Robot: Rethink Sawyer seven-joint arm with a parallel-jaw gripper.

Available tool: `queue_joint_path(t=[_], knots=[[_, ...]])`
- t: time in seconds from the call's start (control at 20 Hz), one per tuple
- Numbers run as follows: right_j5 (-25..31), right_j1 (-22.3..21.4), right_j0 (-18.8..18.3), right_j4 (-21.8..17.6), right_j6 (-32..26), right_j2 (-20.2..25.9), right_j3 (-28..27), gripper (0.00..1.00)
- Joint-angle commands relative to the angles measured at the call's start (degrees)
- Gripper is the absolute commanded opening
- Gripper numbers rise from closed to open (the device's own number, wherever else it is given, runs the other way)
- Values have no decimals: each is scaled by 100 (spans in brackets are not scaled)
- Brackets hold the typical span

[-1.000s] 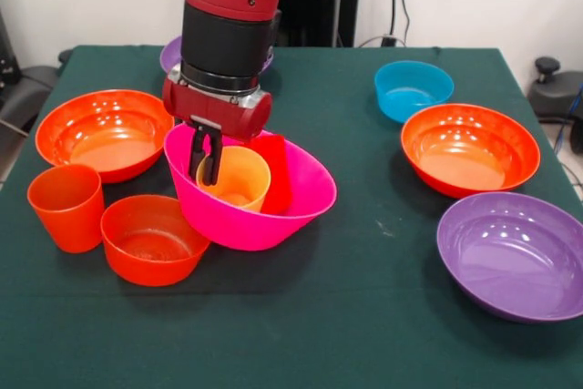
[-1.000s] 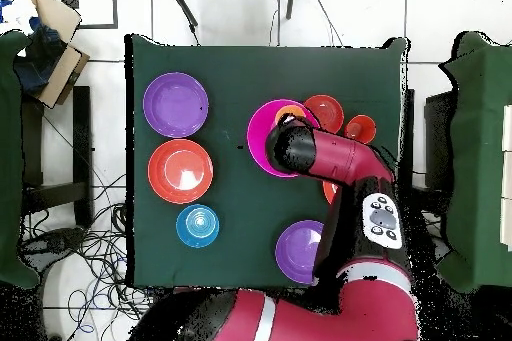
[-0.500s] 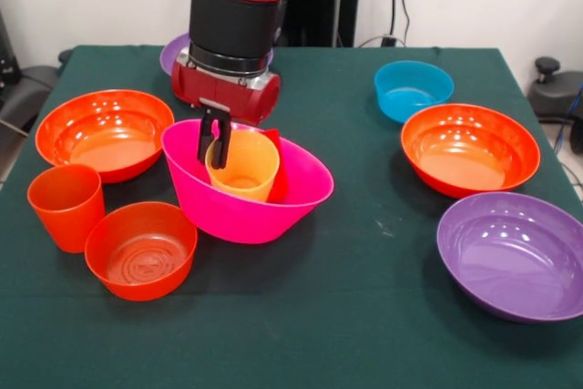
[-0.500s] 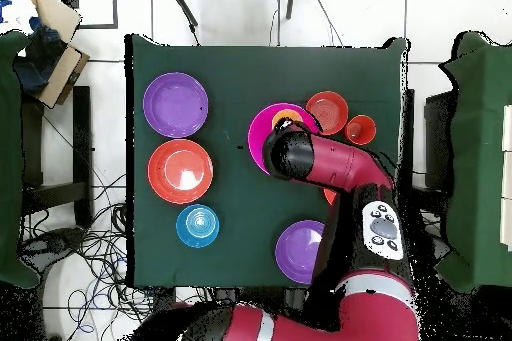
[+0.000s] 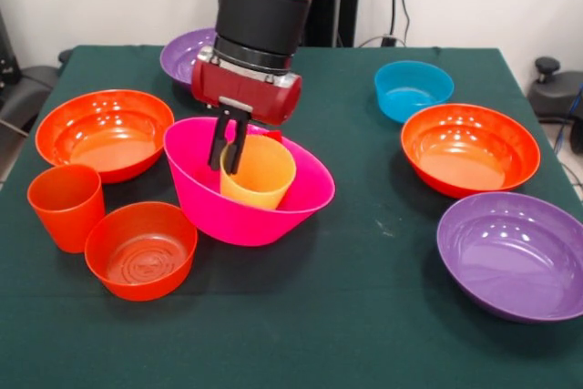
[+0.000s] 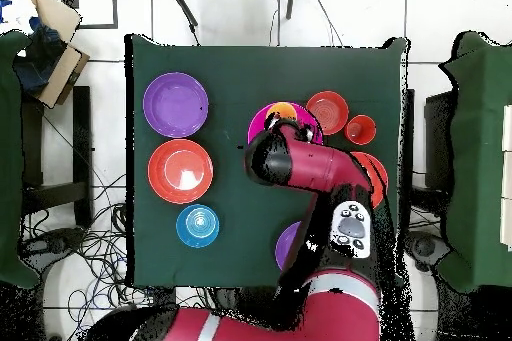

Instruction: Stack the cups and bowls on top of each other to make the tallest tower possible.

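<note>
The arm (image 5: 266, 6) comes down from above, tilted a little, its red and black wrist (image 5: 246, 88) just above the gripper (image 5: 230, 150). The gripper points downward with its two dark fingers (image 5: 219, 141) close together, pinching the rim of the yellow cup (image 5: 259, 173) between them; one finger is inside the rim, the other outside. In the overhead view the arm (image 6: 330, 172) bends across the table and covers the gripper below it.
</note>
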Motion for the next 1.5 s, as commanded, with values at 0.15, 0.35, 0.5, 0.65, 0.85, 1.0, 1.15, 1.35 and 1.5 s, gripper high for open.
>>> queue_joint_path(t=[0.15, 0.35, 0.5, 0.65, 0.85, 1.0, 1.15, 1.35, 1.5], knots=[[-435, 99, -275, -324, 498, 691, 241, 0], [-910, 189, -150, -336, 629, 508, 238, 0], [-901, 215, -170, -361, 553, 507, 200, 0], [-422, 193, -164, -303, 387, 480, 145, 100], [403, 171, -62, -46, 365, 364, 109, 100], [587, 129, -144, -59, 284, 485, 98, 100], [677, 76, -208, -82, 255, 597, 126, 100], [934, -109, -240, -90, 204, 632, 194, 100], [921, -142, -215, -112, 249, 625, 251, 100]])
